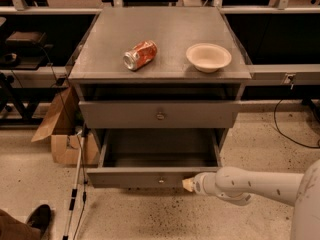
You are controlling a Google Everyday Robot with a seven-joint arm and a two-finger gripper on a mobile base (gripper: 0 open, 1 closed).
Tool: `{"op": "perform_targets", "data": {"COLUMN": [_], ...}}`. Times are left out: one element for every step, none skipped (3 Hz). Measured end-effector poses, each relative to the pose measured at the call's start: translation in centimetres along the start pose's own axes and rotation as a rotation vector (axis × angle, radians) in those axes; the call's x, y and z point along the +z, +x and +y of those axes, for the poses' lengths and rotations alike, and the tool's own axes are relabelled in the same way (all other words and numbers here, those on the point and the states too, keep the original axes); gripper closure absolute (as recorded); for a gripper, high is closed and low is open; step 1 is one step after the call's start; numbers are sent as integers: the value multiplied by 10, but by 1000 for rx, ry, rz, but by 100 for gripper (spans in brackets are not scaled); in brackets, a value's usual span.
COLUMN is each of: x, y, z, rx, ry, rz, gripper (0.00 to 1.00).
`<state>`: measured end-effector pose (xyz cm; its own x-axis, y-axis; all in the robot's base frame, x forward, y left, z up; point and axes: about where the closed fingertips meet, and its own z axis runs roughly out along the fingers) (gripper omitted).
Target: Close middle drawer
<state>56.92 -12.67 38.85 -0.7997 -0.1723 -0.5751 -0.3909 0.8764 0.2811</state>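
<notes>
Middle drawer [130, 177], grey flat-front tray with a small round centre knob, stands pulled out low on the grey metal cabinet [75, 76]. White-armed gripper [188, 184]: fingers together, tan tip touching the drawer front just right of the knob. Shut grey drawer front [120, 115] sits above. On the cabinet top: crushed red soda can [140, 55] lying mid-left, beige paper bowl [208, 57] near the right edge. Open brown cardboard box [62, 129] on the speckled floor [150, 219], left of the cabinet.
</notes>
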Motion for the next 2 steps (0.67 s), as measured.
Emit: {"op": "perform_targets", "data": {"x": [1, 7], "y": [-2, 0], "z": [-2, -9], "rx": [5, 38], "ry": [6, 26], "rz": [-9, -13], "gripper": [100, 100]}}
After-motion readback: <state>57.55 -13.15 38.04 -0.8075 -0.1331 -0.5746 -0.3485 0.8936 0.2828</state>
